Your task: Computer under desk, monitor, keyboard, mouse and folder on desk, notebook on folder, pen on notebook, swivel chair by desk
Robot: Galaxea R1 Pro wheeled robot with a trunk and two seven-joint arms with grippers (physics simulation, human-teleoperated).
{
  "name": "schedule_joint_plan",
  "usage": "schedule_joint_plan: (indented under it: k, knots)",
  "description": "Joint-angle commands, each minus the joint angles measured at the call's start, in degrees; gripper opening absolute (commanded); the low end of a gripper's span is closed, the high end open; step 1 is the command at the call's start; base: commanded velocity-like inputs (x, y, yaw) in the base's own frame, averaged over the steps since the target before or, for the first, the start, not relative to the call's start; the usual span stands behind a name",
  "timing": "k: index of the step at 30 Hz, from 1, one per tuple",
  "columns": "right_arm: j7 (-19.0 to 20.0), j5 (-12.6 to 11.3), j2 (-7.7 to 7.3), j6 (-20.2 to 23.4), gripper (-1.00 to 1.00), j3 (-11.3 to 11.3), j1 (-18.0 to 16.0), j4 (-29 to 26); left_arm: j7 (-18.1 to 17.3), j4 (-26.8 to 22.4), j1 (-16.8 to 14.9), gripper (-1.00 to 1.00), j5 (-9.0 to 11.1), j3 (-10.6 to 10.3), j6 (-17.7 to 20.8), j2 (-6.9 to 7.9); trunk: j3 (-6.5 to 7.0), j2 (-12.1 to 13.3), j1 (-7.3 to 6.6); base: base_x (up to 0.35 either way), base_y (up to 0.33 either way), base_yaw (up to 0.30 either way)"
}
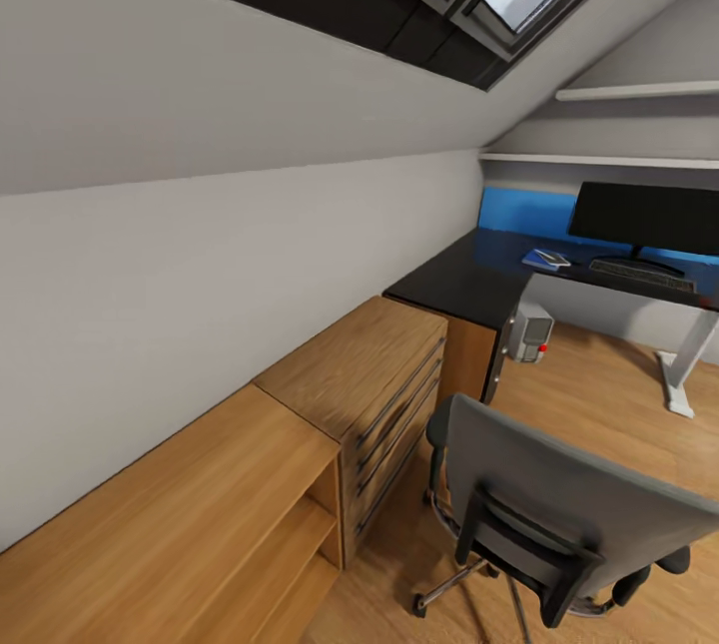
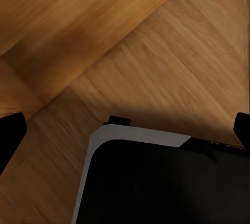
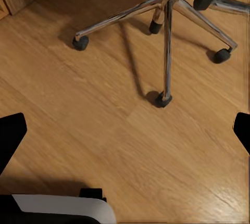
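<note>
We are looking across the bedroom (image 1: 200,255), where the swivel chair (image 1: 559,514) is standing close in front of us with its grey back turned our way, well apart from the desk (image 1: 469,280) in the far corner. On that glossy black surface the monitor (image 1: 644,217) is standing upright against the blue back panel, the keyboard (image 1: 641,274) is lying just in front of its stand, and the blue folder (image 1: 546,259) is lying near the keyboard with a small dark item on top that is too small for us to name. The computer (image 1: 529,330) is sitting on the floor (image 1: 599,404) under the desk's corner. A wooden dresser (image 1: 369,374) is standing between us and the desk, along the wall. Through the right wrist view, the right tool (image 3: 125,130) is hanging released over bare planks, its 2 dark fingertips (image 3: 10,138) spread wide, and the chair's chrome base (image 3: 166,36) with its castors is lying ahead of it, apart from it. The left tool (image 2: 125,130) is also hanging spread and empty, pointing down at wood planks and at part of our own white and black body (image 2: 156,182).
</note>
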Motion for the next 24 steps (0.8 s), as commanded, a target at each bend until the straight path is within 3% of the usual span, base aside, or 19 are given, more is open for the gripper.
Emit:
schedule_joint_plan:
  k: [1,24]
  knots:
    - [-0.54,0.09,0.00,-0.03,1.00,0.49,-0.03,0.00,0.08,-0.14,0.04,1.00,0.53,-0.49,-0.08,0.04,-0.05,-0.03,0.00,-0.001,0.003,-0.288]
    - [-0.56,0.13,-0.01,0.06,1.00,0.51,-0.02,0.00,0.08,-0.14,0.04,1.00,0.53,-0.46,0.01,0.04,-0.05,-0.03,0.00,0.000,0.000,-0.294]
